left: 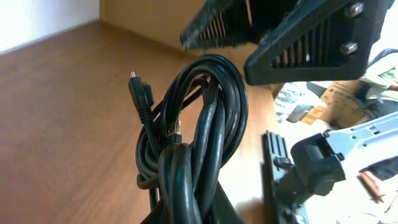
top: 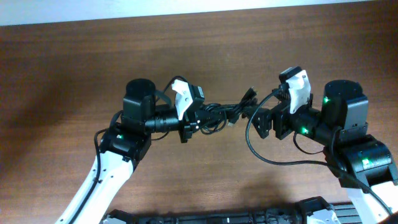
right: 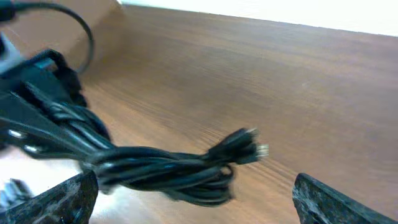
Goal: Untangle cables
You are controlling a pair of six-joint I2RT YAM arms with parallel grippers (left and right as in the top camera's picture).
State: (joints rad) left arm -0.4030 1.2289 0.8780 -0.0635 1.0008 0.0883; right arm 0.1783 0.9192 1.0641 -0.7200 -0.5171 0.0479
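Between the closed fingers of the left gripper point(top: 198, 119) sits one end of the cables point(top: 227, 112), clamped tight. The left wrist view shows the glossy black loops point(left: 211, 124) rising right up into the ribbed pads. Out from that grip the bundle runs as a short, thick, looped hank straight across toward the other arm, its long axis on the line between the two grippers. It looks lifted off the brown wood-grain tabletop point(top: 205, 50), though I can't be sure it clears it everywhere.

Now the far end: a small cluster of plug ends point(right: 249, 146), black with a glint of metal at the tips, pokes out loose. That loose end is the right arm's business, because it lies just ahead of the right gripper point(top: 264, 119). This one gapes wide with nothing in it, its two rough dark fingers framing the bundle in its own camera.

So the next move turns on this: the plugs point toward the open jaws, slightly to their left.

The cords are smooth, round and rubbery, several strands twisted over one another, with one slim plug point(left: 138, 87) standing free beside the loops.
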